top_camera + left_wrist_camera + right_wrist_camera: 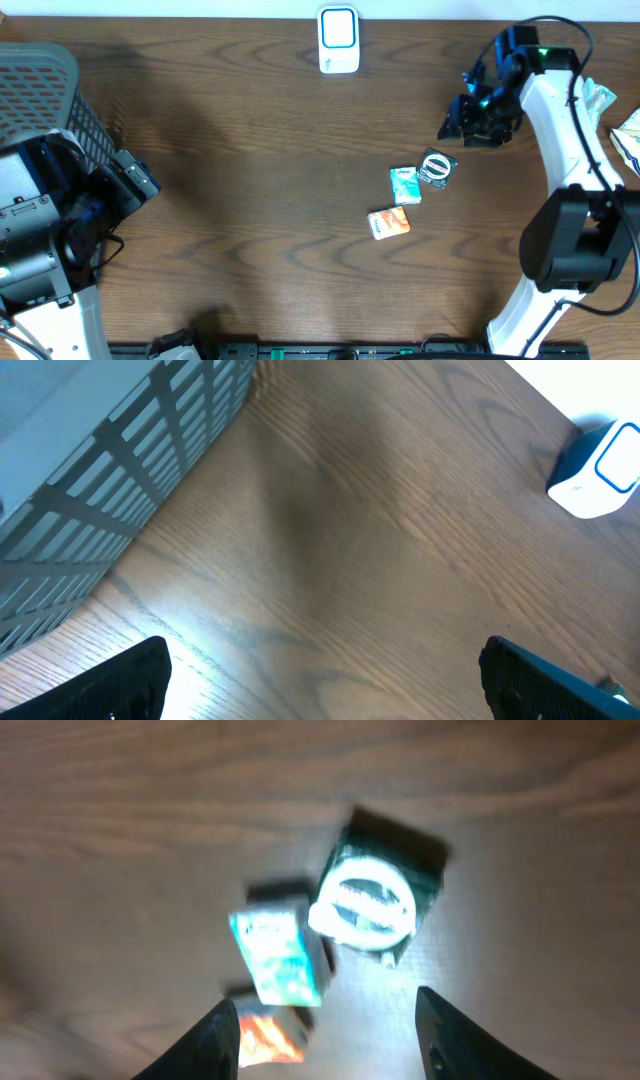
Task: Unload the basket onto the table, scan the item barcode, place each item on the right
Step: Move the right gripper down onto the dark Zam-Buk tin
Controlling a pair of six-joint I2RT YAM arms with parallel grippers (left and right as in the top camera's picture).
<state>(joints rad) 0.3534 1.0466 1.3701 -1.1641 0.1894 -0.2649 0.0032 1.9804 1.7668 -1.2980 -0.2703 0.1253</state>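
Overhead: noted white-and-blue barcode scanner point(339, 40) at far edge of brown wooden bench point(250, 200). Found dark green square packet with white ring point(436, 167), small teal packet point(404, 185) and orange packet point(389, 223) clustered right of centre, well apart from scanner. Located right tool point(458, 118) just beyond cluster, left tool point(135, 182) beside grey slatted basket point(60, 80).
Left wrist: found left tool point(325, 660) spread wide, empty, above bench.
Right wrist: blurred; found right tool point(325, 1005) parted, holding nothing, above green and teal packets lying edge to edge.
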